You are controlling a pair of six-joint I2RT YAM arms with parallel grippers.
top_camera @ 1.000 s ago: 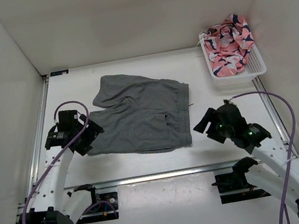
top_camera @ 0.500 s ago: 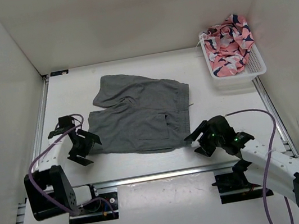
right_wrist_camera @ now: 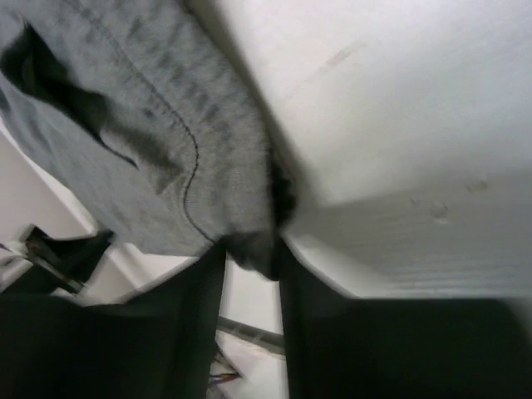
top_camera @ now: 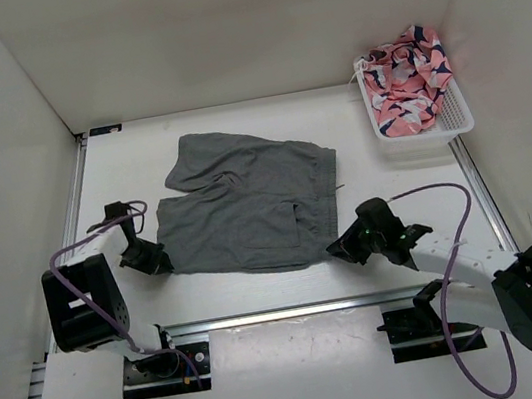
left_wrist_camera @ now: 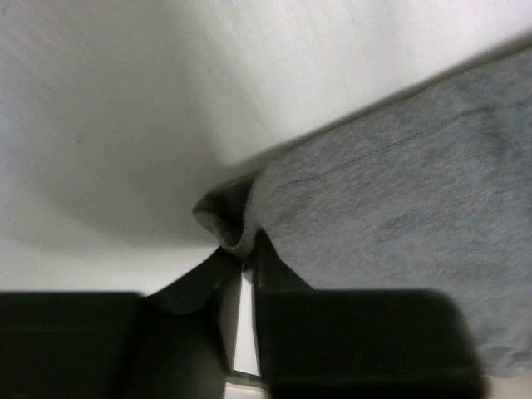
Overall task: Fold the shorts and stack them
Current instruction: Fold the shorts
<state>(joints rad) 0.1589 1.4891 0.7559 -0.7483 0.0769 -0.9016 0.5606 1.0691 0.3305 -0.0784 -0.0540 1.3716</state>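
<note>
The grey shorts point(top_camera: 246, 203) lie flat on the white table, waistband to the right, legs to the left, patch pocket near the front. My left gripper point(top_camera: 151, 259) sits low at the near left corner of the near leg, shut on that corner of the shorts point(left_wrist_camera: 399, 191), which bunches between the jaws. My right gripper point(top_camera: 340, 248) is at the near right corner by the waistband, its jaws shut on a fold of the shorts point(right_wrist_camera: 141, 125) there.
A white basket point(top_camera: 456, 119) holding pink patterned cloth point(top_camera: 407, 78) stands at the back right. White walls close the table on the left, back and right. A metal rail point(top_camera: 294, 311) runs along the near edge.
Both arms dropped low and reached in to the near corners of the shorts. Both grippers went from open to shut on the cloth.
</note>
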